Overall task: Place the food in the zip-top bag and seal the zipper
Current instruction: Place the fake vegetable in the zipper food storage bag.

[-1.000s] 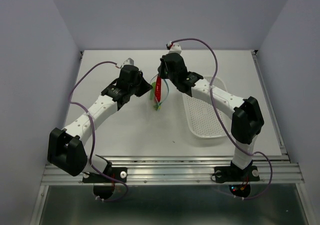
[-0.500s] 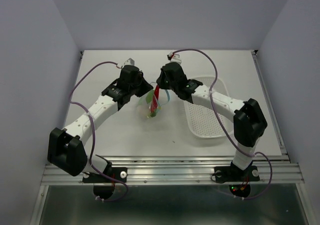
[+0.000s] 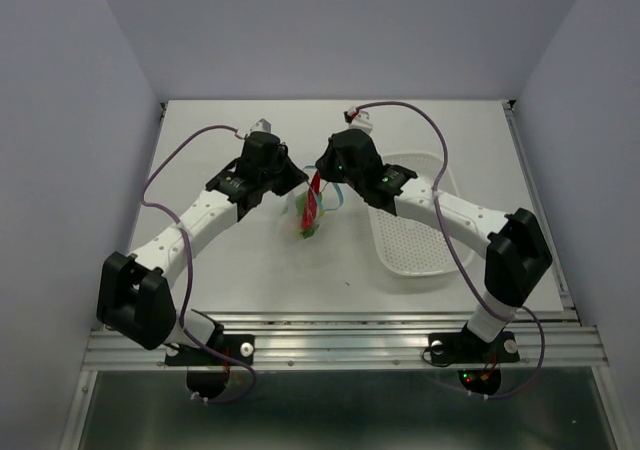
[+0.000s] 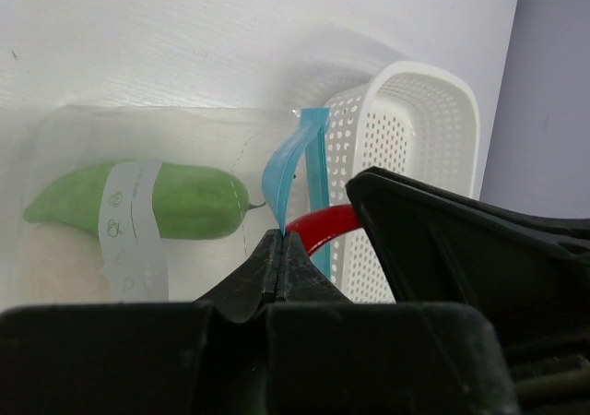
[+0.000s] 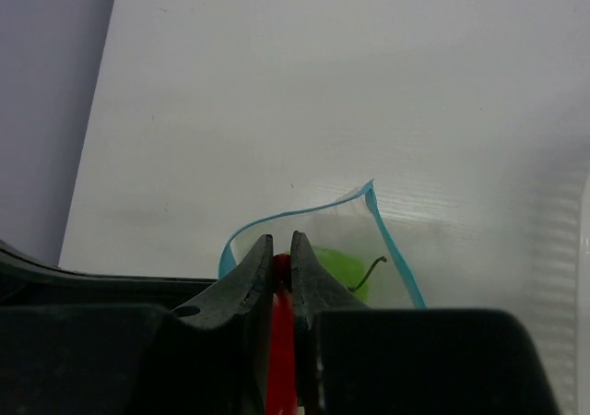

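Chili point(image 5: 280, 341) lowered to bag mouth since a second ago | right gripper point(image 5: 280, 249) clamps it | left gripper point(image 4: 279, 249) pinches zipper point(image 4: 288, 157) (mouth held open) | cucumber point(image 4: 184, 200) already inside zip-top bag point(image 4: 83, 138) | release likely next

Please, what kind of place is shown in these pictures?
Probably a robot test booth, not a kitchen: plain walls close in a white table, a left arm and a right arm are bolted to a metal rail, and the cucumber looks like a toy.

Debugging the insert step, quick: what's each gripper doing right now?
The left gripper is shut on the zipper.
The right gripper is shut on the chili.
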Controlling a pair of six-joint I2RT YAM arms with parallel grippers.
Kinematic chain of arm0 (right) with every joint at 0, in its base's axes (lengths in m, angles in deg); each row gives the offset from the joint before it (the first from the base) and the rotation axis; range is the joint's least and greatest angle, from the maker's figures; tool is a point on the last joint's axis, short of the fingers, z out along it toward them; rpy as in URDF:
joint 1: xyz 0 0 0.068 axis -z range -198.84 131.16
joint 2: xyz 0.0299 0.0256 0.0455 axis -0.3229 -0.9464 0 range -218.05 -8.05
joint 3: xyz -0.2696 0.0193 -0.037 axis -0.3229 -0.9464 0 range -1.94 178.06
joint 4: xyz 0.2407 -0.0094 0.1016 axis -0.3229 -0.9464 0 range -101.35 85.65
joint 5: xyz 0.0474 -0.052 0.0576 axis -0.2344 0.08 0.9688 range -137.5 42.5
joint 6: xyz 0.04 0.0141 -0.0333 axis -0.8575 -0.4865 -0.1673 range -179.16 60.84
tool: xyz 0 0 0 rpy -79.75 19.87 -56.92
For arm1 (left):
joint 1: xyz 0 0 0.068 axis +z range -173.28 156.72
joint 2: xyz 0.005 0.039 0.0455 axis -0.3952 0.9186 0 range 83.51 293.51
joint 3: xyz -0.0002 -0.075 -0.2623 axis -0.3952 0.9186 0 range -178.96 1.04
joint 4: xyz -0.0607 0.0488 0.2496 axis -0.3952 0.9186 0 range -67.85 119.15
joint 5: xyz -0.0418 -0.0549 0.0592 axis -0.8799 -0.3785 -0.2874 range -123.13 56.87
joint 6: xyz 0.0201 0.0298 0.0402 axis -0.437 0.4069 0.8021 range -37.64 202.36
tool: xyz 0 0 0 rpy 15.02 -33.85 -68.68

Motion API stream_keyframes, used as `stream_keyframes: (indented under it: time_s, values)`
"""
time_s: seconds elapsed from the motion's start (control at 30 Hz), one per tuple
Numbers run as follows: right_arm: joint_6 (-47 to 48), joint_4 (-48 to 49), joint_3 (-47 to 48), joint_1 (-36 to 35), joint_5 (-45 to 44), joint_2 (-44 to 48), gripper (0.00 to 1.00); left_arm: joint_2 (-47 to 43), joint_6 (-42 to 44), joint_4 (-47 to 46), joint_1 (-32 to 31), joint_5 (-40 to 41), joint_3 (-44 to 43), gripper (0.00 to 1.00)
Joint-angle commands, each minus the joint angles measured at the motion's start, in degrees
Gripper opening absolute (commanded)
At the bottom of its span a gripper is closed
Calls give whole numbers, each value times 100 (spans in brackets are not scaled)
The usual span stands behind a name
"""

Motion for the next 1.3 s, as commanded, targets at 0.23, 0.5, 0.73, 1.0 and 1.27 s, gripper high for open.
stream_keyframes:
  time_s: [0.23, 0.5, 0.73, 1.0, 1.27]
  values:
    - [-344, -59, -328, -100, 613, 198, 1, -100, -67, -410, -12, -13, 115, 0]
    - [-432, -420, 138, -100, 771, -242, 6, -170, 82, -507, -12, -303, 211, 0]
    - [-370, -552, 613, -100, 965, -690, 13, -451, 214, -551, -12, -383, 352, 0]
    - [-186, -702, 832, -100, 702, -551, 54, -574, 328, -410, -12, -347, 448, 0]
    - [104, -781, 824, 93, 657, -120, 70, -645, 425, -322, -3, -339, 607, 0]
